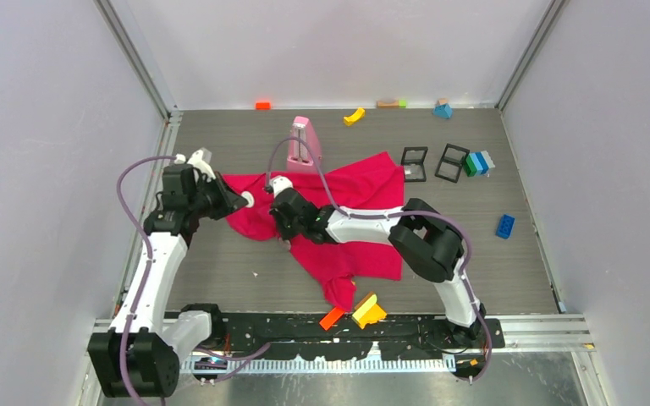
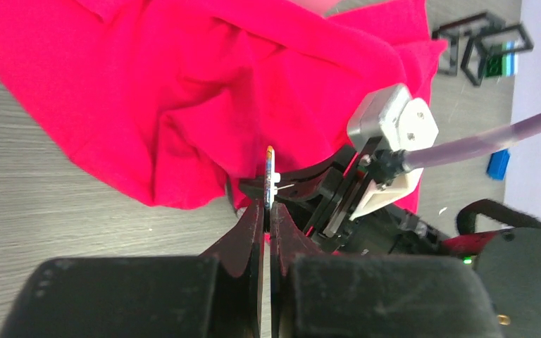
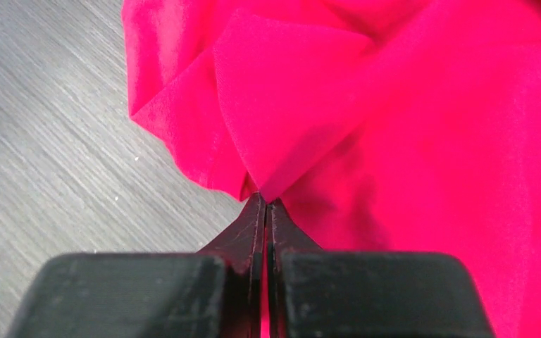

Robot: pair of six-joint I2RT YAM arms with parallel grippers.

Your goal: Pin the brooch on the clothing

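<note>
Stuff nearest the arms was an orange block (image 1: 332, 318) and a yellow block (image 1: 369, 310), sitting just beside the low tip of the T-shirt (image 1: 351, 211). The shirt lay crumpled mid-counter (image 1: 220, 271). The right claw (image 3: 265, 203) was clamped tight on a pinched-up fold of it. The left claw (image 2: 268, 204) was at the shirt's left edge, squeezing the brooch (image 2: 270, 163), seen edge-on. A pink stand (image 1: 305, 142) stood further back.
</note>
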